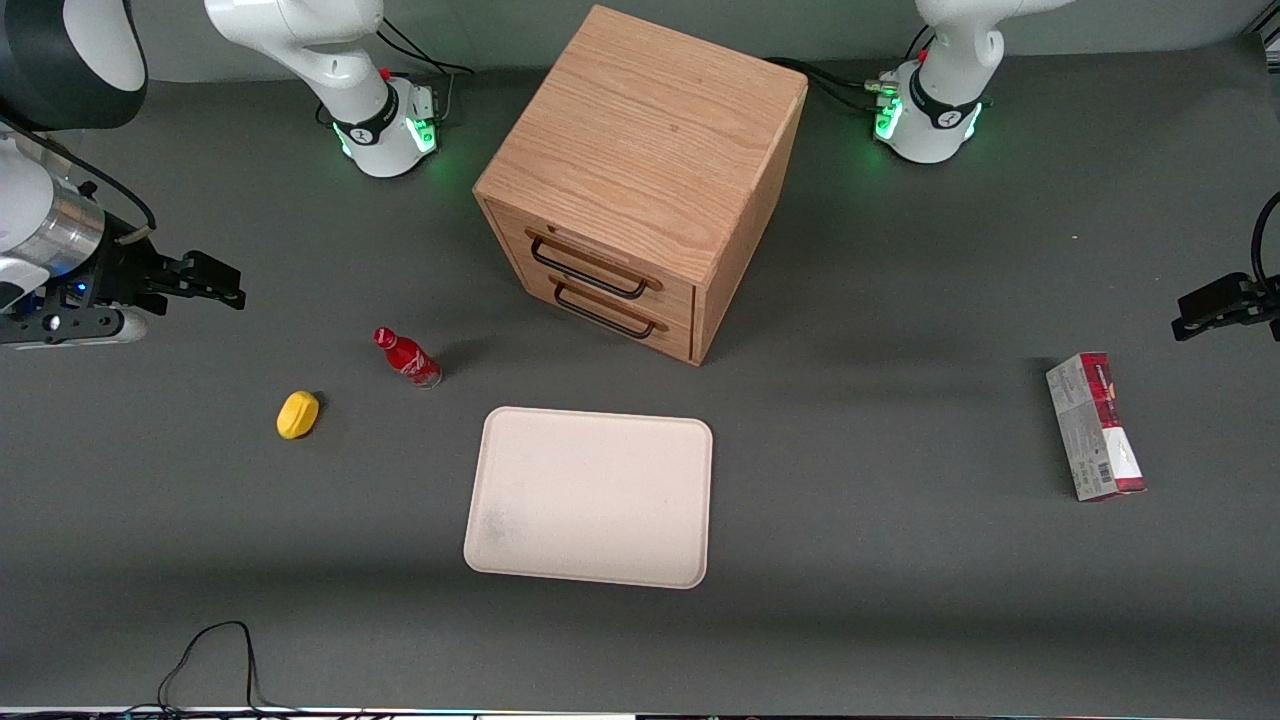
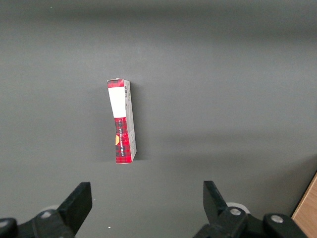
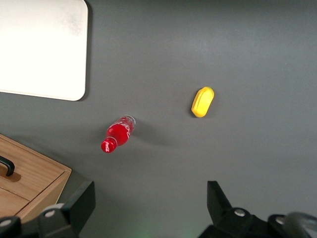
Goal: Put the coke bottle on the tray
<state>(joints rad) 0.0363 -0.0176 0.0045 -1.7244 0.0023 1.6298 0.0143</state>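
Note:
The coke bottle (image 1: 407,357) is small and red with a red cap. It stands on the grey table between the yellow lump (image 1: 297,414) and the tray, a little farther from the front camera than both. It also shows in the right wrist view (image 3: 118,133). The cream tray (image 1: 592,495) lies flat in front of the wooden drawer cabinet (image 1: 640,180), and one corner of it shows in the right wrist view (image 3: 42,47). My gripper (image 1: 222,282) hangs open and empty above the table at the working arm's end, well apart from the bottle. Its fingers (image 3: 79,203) stand wide apart.
The yellow lemon-like lump (image 3: 202,101) lies near the bottle. A red-and-white carton (image 1: 1095,426) lies toward the parked arm's end of the table, also seen in the left wrist view (image 2: 122,120). A black cable (image 1: 215,655) loops at the table's near edge.

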